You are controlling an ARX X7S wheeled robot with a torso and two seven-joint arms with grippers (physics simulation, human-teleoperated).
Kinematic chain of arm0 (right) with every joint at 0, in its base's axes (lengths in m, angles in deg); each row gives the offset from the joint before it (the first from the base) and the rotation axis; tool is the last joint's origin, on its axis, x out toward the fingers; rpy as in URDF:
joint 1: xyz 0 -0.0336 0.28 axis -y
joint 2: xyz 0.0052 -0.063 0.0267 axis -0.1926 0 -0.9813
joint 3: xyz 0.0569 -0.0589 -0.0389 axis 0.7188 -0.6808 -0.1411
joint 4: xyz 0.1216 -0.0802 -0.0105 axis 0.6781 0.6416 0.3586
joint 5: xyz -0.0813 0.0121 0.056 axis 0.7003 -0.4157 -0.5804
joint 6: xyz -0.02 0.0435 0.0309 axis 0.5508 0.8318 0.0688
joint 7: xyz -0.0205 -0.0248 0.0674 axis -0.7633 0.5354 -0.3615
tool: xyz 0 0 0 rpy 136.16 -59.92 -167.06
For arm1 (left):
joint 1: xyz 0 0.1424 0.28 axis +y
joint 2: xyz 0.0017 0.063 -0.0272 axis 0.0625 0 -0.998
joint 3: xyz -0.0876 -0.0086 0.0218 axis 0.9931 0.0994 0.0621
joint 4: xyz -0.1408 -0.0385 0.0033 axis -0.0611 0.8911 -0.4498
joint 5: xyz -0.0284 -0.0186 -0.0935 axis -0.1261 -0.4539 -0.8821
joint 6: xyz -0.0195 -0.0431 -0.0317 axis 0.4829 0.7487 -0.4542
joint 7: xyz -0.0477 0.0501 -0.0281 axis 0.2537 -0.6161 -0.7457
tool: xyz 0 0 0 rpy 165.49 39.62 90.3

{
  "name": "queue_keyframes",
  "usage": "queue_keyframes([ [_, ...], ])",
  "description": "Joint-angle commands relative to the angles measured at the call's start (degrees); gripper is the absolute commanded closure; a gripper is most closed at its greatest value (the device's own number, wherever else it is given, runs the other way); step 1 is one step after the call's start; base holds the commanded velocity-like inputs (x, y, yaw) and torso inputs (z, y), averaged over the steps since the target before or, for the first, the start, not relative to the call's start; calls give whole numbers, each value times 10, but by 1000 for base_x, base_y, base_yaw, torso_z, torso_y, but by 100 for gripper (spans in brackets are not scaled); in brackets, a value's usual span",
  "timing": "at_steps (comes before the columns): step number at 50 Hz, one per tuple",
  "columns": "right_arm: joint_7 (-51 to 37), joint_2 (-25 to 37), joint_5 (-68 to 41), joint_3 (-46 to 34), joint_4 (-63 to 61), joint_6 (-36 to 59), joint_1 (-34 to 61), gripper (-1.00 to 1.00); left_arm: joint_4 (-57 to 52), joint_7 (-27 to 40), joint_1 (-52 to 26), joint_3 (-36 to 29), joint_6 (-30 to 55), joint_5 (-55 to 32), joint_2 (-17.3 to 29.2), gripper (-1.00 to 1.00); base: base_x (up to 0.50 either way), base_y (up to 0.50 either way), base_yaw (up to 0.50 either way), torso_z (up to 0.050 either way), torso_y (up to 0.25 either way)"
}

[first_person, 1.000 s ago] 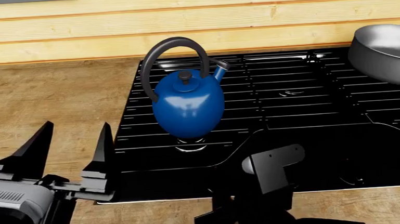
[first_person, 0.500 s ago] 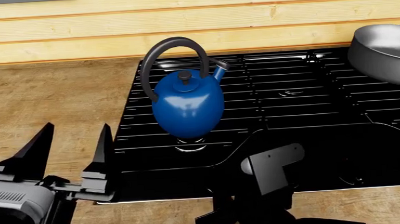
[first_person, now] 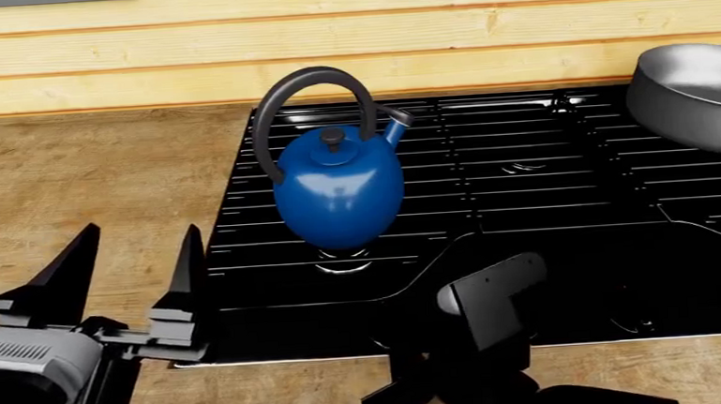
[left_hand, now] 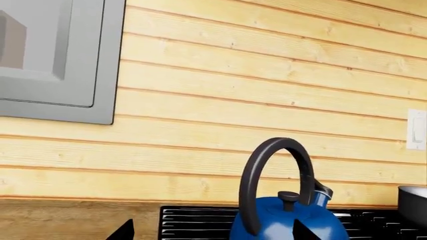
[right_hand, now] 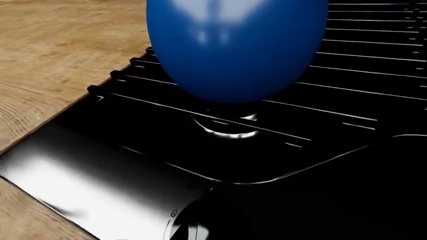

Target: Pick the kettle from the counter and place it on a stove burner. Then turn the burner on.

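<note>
Both stages can be judged from position: the kettle [first_person: 338, 192] stands upright on the grate over the front-left stove burner [first_person: 344, 259] at about 10 o'clock on the cooktop [first_person: 561, 199], off the wooden worktop [first_person: 84, 181], so placement appears complete and ignition remains. The left claw [first_person: 132, 263] hangs released and empty over the worktop at 8 o'clock of the kettle, apart from it. The right claw [first_person: 492, 297] sits low at the cooktop's front edge, at 5 o'clock of the kettle, plausibly to reach a control there, though its jaws are hidden and I cannot tell its state.
</note>
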Motion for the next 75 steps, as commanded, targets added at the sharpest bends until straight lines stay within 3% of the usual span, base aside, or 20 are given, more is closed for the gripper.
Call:
queue_keyframes([
  [1, 63, 19, 46, -2, 19, -22, 7, 100, 6, 0, -9, -6, 3, -1, -1, -100, 0, 3, 3, 0, 0],
  [23, 200, 71, 150, -40, 20, -96, -13, 100, 17, -4, -2, -8, -10, 2, -4, -100, 0, 0, 0, 0, 0],
  [41, 334, 69, 240, -73, 127, -177, 39, 100, 10, 0, -4, -8, -8, -1, -1, -100, 2, 0, 1, 0, 0],
  [58, 426, 103, 292, -91, 143, -272, 6, 100, 25, -7, 1, -12, -20, 3, -6, -100, 1, 1, 1, 0, 0],
  [75, 534, 76, 371, -121, 268, -390, 30, 100, 20, -1, 0, -14, -16, 2, -3, -100, 1, 0, 0, 0, 0],
])
